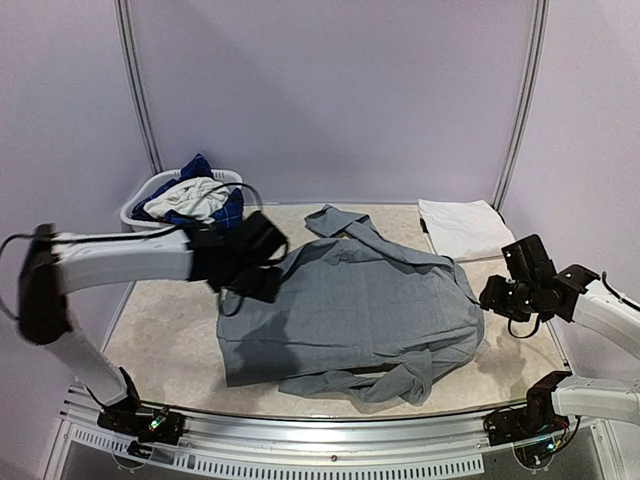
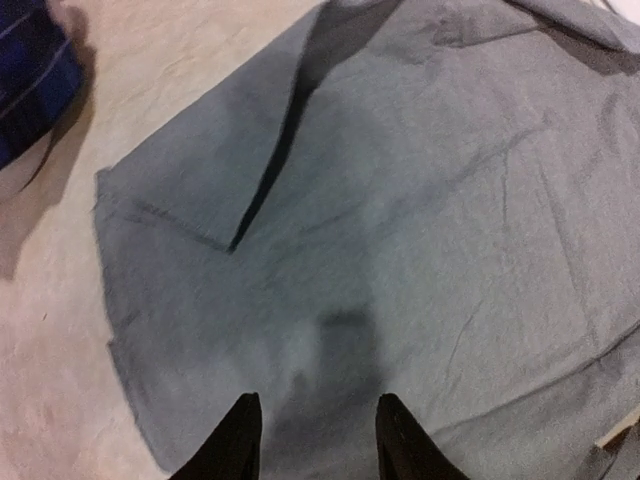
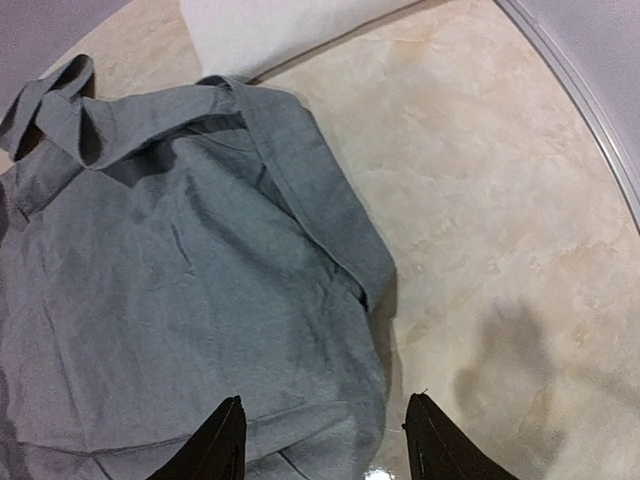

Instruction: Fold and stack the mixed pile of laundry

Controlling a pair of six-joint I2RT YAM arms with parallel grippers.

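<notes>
The grey shirt lies spread flat mid-desk, with the left fingers parted and empty over its 10 o'clock corner and the right fingers likewise parted, empty, at its 3 o'clock edge.

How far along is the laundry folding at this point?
Done: one white piece lies folded at the far right. In hand: the grey shirt is spread in the middle, only partly folded. The left gripper and right gripper hover open over its edges, holding nothing. Left: blue plaid and white clothes sit unfolded in the basket.
</notes>
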